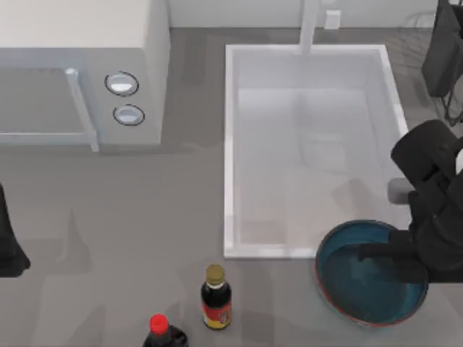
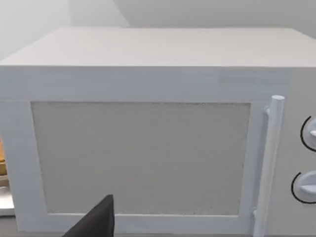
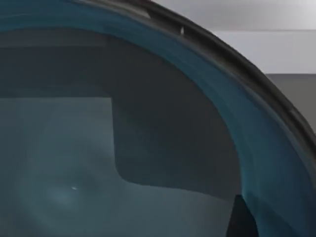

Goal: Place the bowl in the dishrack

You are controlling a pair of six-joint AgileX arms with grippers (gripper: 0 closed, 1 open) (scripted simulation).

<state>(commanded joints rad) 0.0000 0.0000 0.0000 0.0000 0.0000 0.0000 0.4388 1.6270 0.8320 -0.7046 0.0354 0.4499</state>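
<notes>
my right gripper (image 1: 376, 253) reaches over the bowl (image 1: 362, 285) toward its rim for a lift; finger state unclear.

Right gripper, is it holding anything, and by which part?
Cannot be told: the right gripper reaches over the right inner side of the teal-blue round bowl, but no grasp is visible.

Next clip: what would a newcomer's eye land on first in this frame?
Probably the bowl, teal-blue with a reddish-brown rim, on the grey counter just below the white sink basin at the top view's lower right, with the right gripper reaching over its interior. Next, the white microwave at upper left, and two sauce bottles near the bottom edge. The left arm sits parked at the left edge.
</notes>
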